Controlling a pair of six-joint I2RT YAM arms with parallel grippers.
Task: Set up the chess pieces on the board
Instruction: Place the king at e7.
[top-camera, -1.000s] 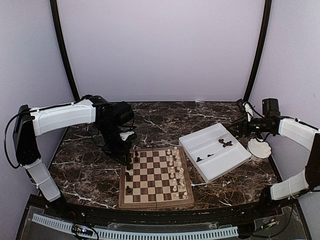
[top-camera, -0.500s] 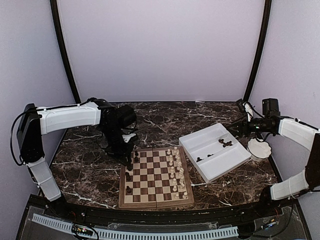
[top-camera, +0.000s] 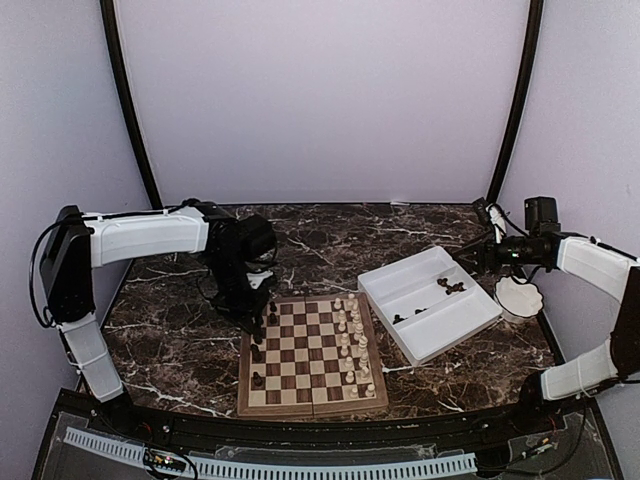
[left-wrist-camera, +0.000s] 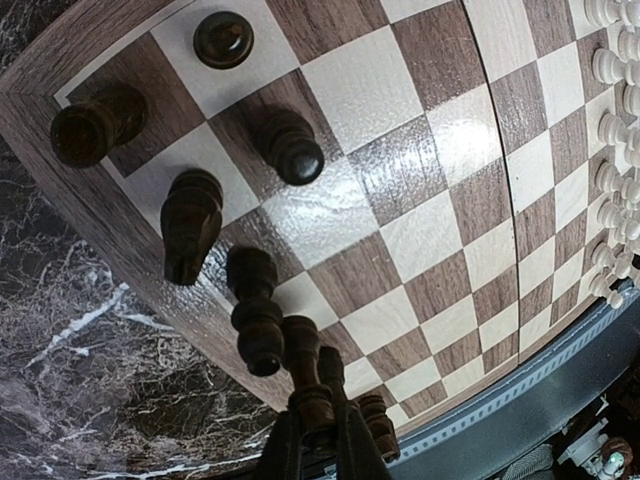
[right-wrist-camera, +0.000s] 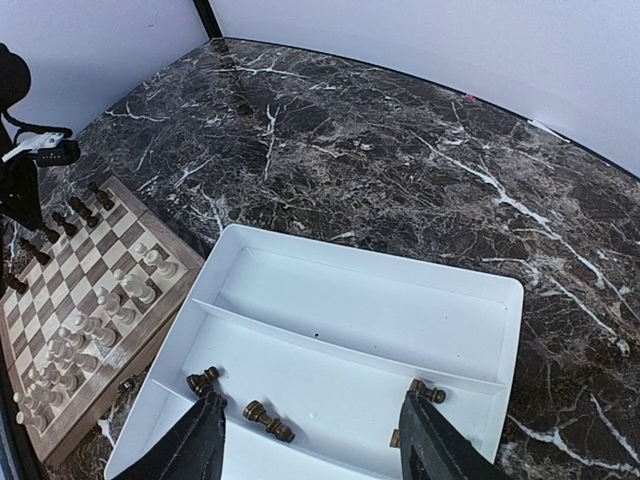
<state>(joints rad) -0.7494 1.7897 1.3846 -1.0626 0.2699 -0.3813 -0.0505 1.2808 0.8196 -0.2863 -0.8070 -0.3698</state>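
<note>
The board (top-camera: 312, 408) lies at the table's front centre. Several dark chess pieces (top-camera: 257, 352) stand along its left columns, and in the left wrist view they rise from the squares (left-wrist-camera: 290, 145) near the frame. My left gripper (top-camera: 258, 326) hangs over the board's left edge. Its jaws (left-wrist-camera: 315, 445) are shut on a dark chess piece (left-wrist-camera: 303, 362), held just above the board (left-wrist-camera: 430, 130). My right gripper (right-wrist-camera: 315, 430) is open above the white tray (right-wrist-camera: 360, 300), where four dark pieces (right-wrist-camera: 268, 421) lie between and beside its fingers.
Cream-white pieces (top-camera: 350, 340) fill the board's right columns. The white divided tray (top-camera: 470, 330) sits right of the board, tilted. A small white bowl (top-camera: 520, 297) rests by the right arm. Dark marble table (top-camera: 330, 245) surrounds everything.
The left arm has lowered slightly over the board's left edge, still gripping its piece. The right arm has not moved.
</note>
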